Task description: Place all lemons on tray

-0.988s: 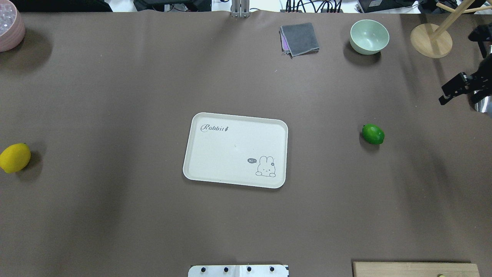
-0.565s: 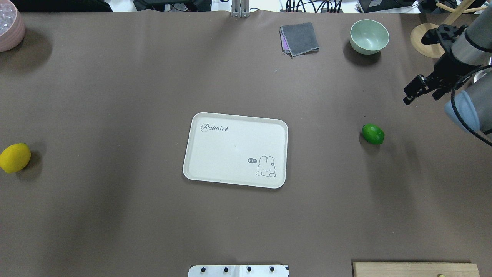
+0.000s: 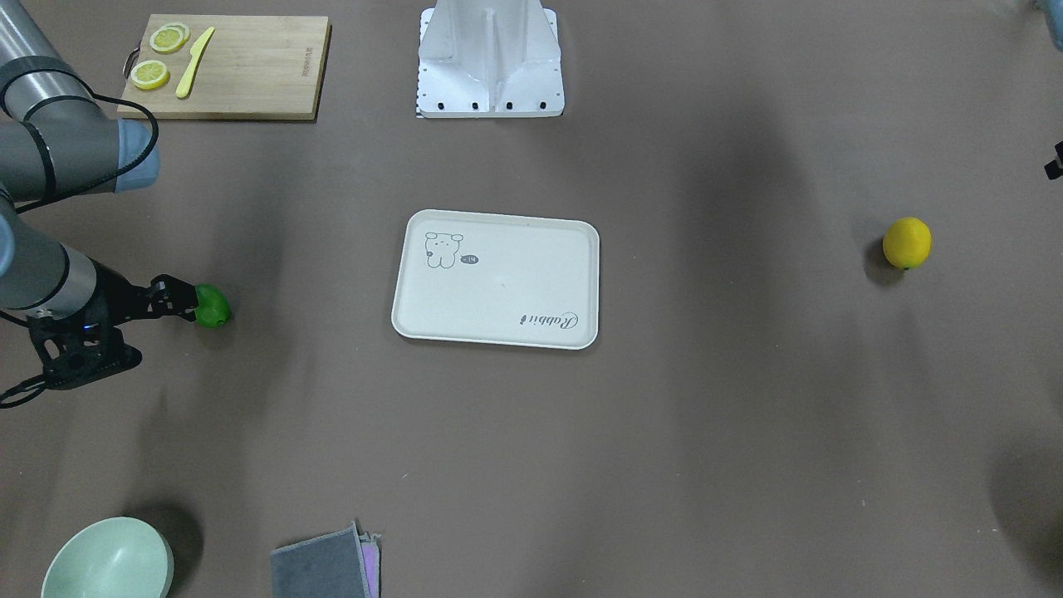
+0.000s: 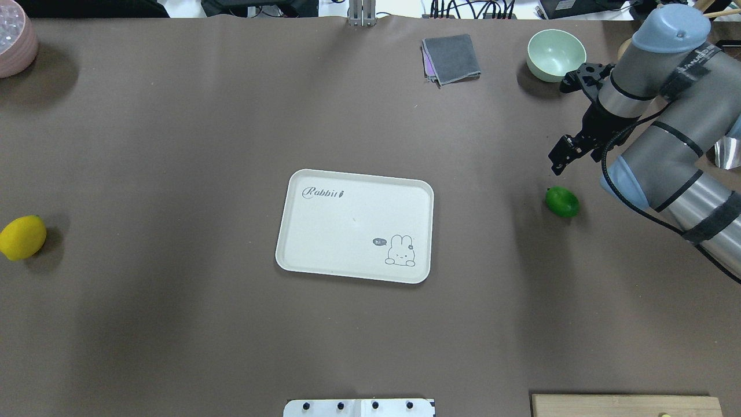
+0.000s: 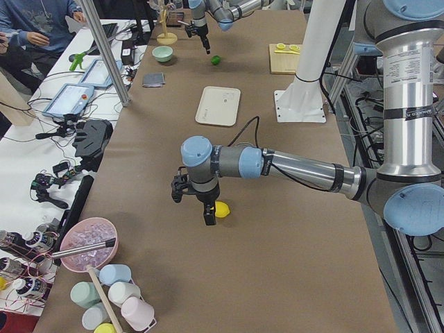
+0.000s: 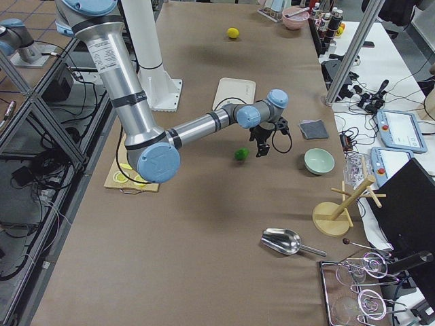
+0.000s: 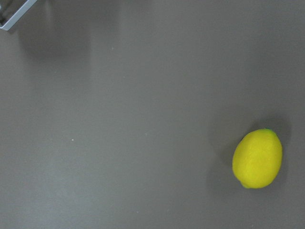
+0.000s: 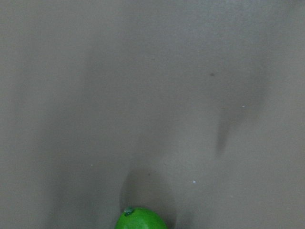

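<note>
In my right wrist view the bottom edge cuts the green lemon (image 8: 141,220); only its top shows. From the front, my right pincer (image 3: 187,302) covers part of that lemon, and its fingers are too dark and small for me to tell their gap or whether they touch the fruit. My left pincer (image 5: 198,208) shows well only from the side, so its gap is unclear too. Overhead, the frame cuts the pink bowl (image 4: 16,41) and the board (image 4: 625,405). I cannot name the grey corner (image 7: 14,16) in my left wrist view.
</note>
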